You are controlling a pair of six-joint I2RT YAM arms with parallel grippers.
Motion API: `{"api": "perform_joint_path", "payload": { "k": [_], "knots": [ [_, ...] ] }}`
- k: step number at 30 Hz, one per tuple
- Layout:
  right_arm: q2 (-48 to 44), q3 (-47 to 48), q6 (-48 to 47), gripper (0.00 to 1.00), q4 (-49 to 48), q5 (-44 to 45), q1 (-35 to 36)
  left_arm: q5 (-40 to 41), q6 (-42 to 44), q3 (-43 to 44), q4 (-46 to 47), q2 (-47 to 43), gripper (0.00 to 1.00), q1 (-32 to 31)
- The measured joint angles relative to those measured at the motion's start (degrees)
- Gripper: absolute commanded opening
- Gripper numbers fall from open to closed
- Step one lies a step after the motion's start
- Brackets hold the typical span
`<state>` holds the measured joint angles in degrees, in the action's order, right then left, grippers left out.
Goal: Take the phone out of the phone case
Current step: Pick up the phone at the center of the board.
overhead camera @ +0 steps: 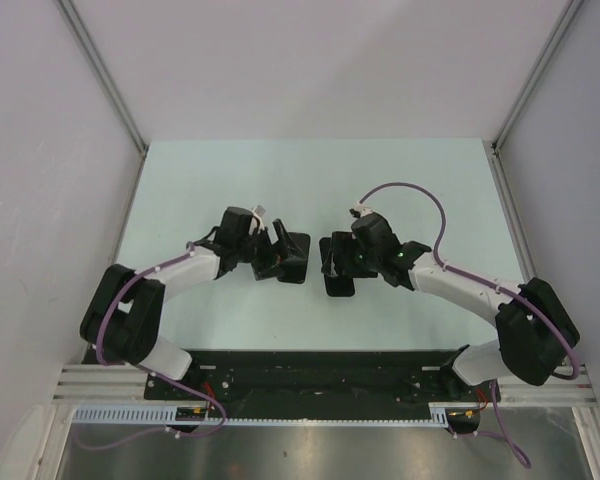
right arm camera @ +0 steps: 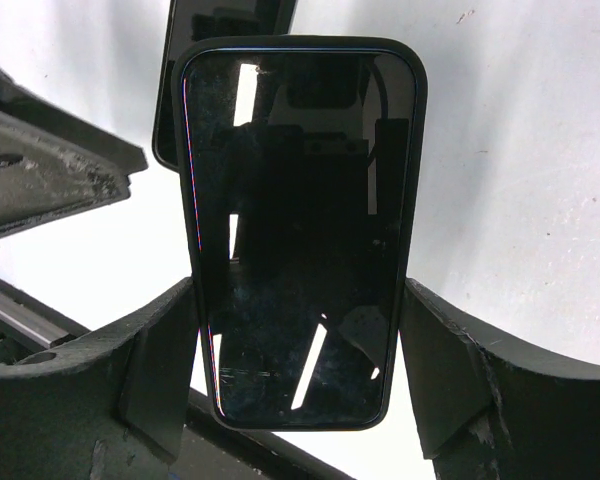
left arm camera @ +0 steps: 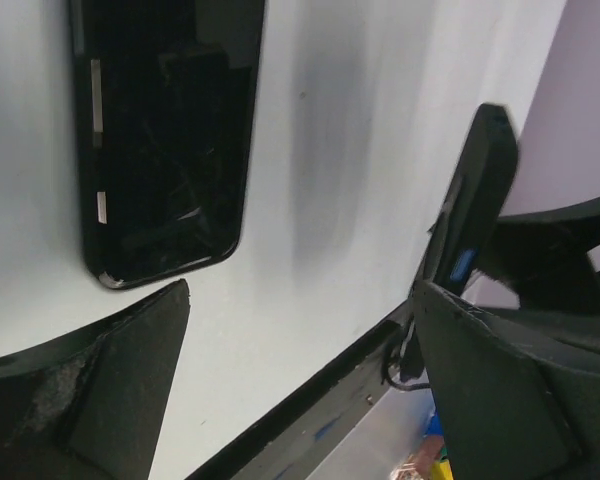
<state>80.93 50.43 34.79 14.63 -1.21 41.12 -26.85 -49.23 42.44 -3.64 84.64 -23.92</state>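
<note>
We see the right gripper [right arm camera: 300, 360] clamped on the long edges of the slim glossy-black-screened phone [right arm camera: 300, 250], raised just beside another black phone. The other phone lies flat on the pale table [overhead camera: 230, 180]; the left gripper [left arm camera: 300, 330] hovers by it, spread wide.

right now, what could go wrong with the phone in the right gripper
1. The right gripper pinches the phone by its side edges only, tilted up from the table; it could slip out.
2. The open left gripper is close to it and to the black device lying flat; a reach could knock either.
</note>
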Motion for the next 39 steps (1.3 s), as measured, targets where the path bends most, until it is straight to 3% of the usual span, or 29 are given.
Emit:
{"api": "perform_joint_path", "payload": {
  "k": [10,18,27,28,30,31,33,34,35,37,39],
  "knots": [
    [-0.90,-0.17,0.70,0.27,1.09,-0.37,0.61,-1.99,-7.13,3.65,10.67,3.19,0.95,-3.69],
    [-1.84,-0.31,1.22,0.28,1.29,-0.39,1.18,-2.54,-8.35,8.11,12.81,9.68,0.84,-6.99],
    [-3.63,-0.31,1.75,0.28,1.84,-0.15,1.27,-2.95,-8.35,10.78,12.94,13.66,0.63,-10.38],
    [-3.74,-0.31,1.77,0.28,1.90,-0.13,1.31,-2.95,-8.33,10.99,12.96,13.79,0.50,-10.67],
    [-3.82,-0.31,1.90,0.30,2.12,-0.11,1.33,-3.17,-8.39,11.54,12.94,14.08,0.36,-11.17],
    [-3.85,-0.31,2.03,0.37,2.34,0.02,1.36,-3.26,-8.57,11.78,13.03,14.23,0.20,-11.37],
    [-3.87,-0.31,2.36,0.59,2.91,0.26,1.40,-3.61,-8.79,12.39,13.05,14.62,0.01,-11.89],
    [-3.87,-0.35,2.80,0.84,3.23,0.22,1.40,-4.33,-8.94,12.55,13.64,14.71,0.00,-12.09],
    [-3.98,-0.46,3.10,0.91,3.32,0.24,1.40,-4.44,-8.74,12.70,13.75,14.71,0.00,-12.26],
    [-4.66,-0.50,3.28,1.00,3.67,0.17,1.01,-4.81,-8.79,12.85,13.88,14.71,0.00,-12.28],
    [-6.25,-0.50,3.45,1.00,3.78,-0.59,0.20,-4.81,-8.68,12.90,13.22,14.73,0.00,-11.96]
  ]
}}
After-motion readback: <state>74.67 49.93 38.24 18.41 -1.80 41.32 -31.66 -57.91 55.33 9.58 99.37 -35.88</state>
